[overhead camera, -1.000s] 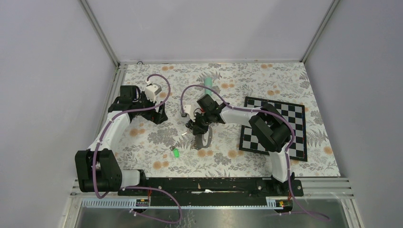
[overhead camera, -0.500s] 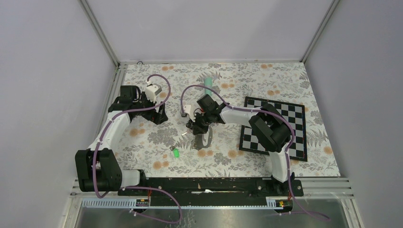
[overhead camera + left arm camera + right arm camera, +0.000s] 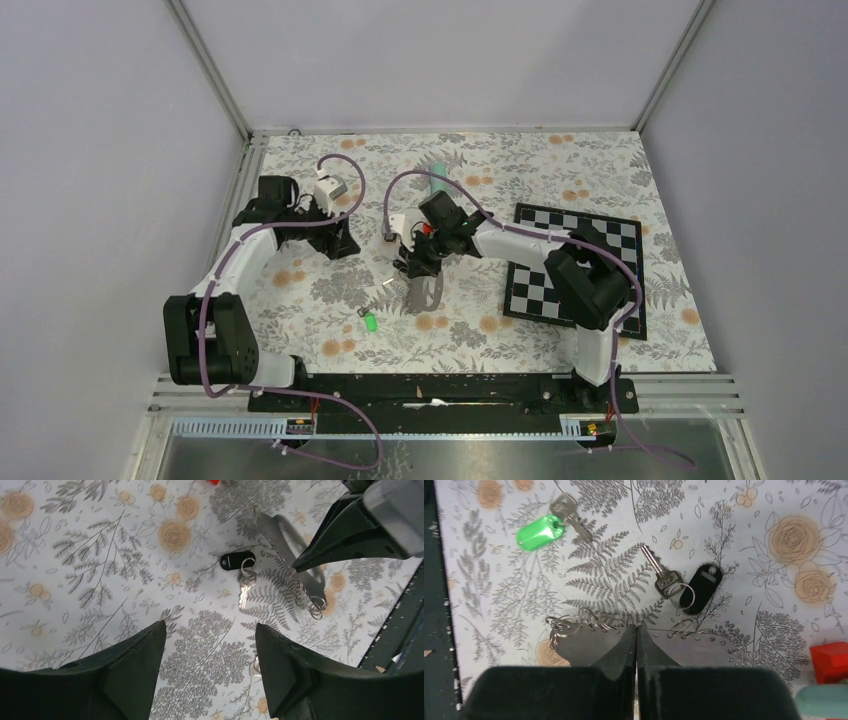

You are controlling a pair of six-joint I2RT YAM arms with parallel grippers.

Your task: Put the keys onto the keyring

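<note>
A: What lies nearest the arms' bases?
B: The black base rail (image 3: 430, 385) runs along the table's near edge. Beyond it is a band of floral cloth (image 3: 300, 345). The green-headed key (image 3: 540, 531) lies flat on that cloth, well apart from both side edges.

A: And past that key?
B: The silver key (image 3: 659, 572) also lies flat, its head on a split ring shared with a black fob (image 3: 702, 589). It is near the green-headed key without touching it, and just beside the keyring (image 3: 584, 647).

A: How does the keyring look?
B: It is a flat grey strap loop at mid-table, with a cluster of thin wire rings (image 3: 574, 622) at one end. Neither key hangs on it.

A: And the tools?
B: The right gripper (image 3: 636, 632) has its fingers pressed together, tips at the strap's edge. Whether they pinch the strap cannot be told. The left gripper (image 3: 210, 627) stands wide with only cloth between its fingers, left of the keys toward the left rim.

A: Farther out?
B: A chessboard mat (image 3: 620, 240) takes the right side. A teal stick (image 3: 438, 177) lies beyond the right gripper, and cloth runs on to the far edge.
</note>
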